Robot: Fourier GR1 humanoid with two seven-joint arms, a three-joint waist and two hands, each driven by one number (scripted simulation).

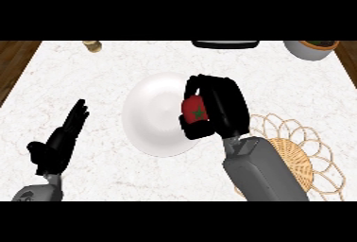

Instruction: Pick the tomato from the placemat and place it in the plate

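A red tomato (194,111) with a green stem mark sits in my right hand (222,109), whose fingers and thumb curl round it. The hand holds it over the right edge of the white plate (155,116) in the middle of the counter. The woven wicker placemat (307,156) lies at the lower right, partly hidden under my right forearm, with nothing visible on it. My left hand (61,139) rests open at the lower left, fingers pointing up, well clear of the plate.
A white bowl with dark contents (312,48) stands at the back right corner. A dark tray-like object (225,44) lies at the back edge. A small tan jar (92,46) sits at the back left. Wooden floor shows beyond both counter sides.
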